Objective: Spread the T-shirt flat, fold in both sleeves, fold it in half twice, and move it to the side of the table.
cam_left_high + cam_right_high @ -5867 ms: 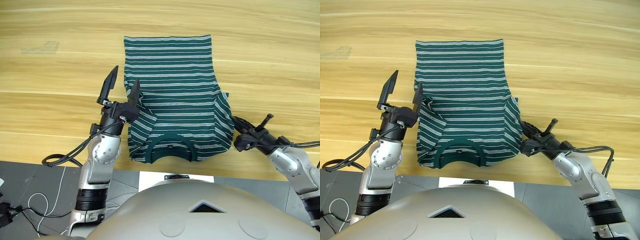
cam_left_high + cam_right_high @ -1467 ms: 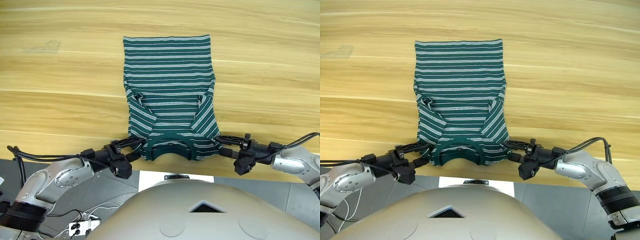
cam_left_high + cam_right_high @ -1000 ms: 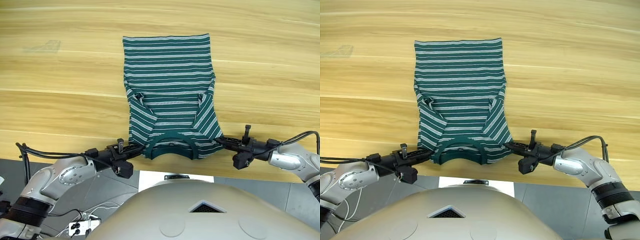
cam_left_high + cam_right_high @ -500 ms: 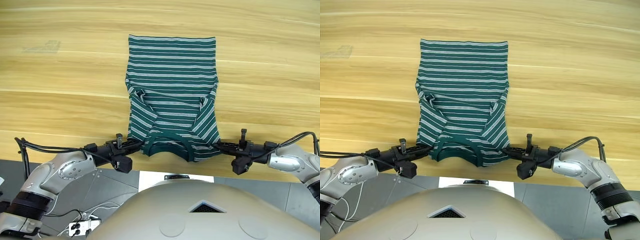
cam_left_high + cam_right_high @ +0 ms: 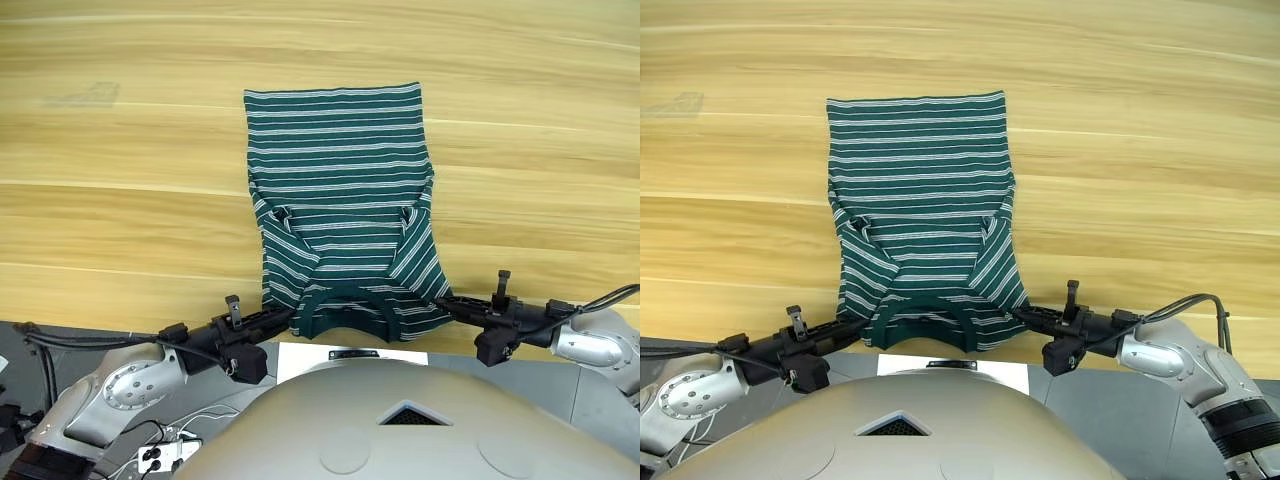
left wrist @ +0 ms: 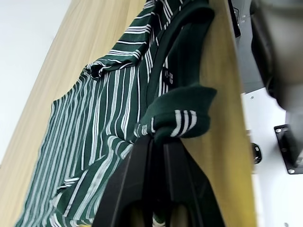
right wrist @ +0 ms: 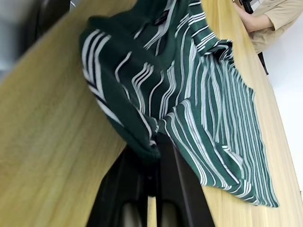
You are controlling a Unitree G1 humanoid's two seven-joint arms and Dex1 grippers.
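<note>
The green, white-striped T-shirt [image 5: 340, 190] lies lengthwise on the wooden table [image 5: 120, 200], hem at the far end, collar at the near edge, both sleeves folded in over the chest. My left gripper [image 5: 283, 318] is shut on the shirt's left shoulder corner at the table edge. In the left wrist view its fingers [image 6: 142, 161] pinch a bunched fold of the T-shirt [image 6: 177, 116]. My right gripper [image 5: 447, 304] is shut on the right shoulder corner. In the right wrist view the T-shirt [image 7: 189, 85] drapes from the fingers [image 7: 137, 175], slightly lifted.
Bare wood stretches to the left and right of the shirt and beyond its hem. The table's near edge [image 5: 130, 322] runs just under the collar. Below it at the left is grey floor with loose cables [image 5: 170, 455].
Both grippers have drawn back toward the table's near edge, dragging the shirt with them. The hem has slid nearer and the collar now sits at the edge.
</note>
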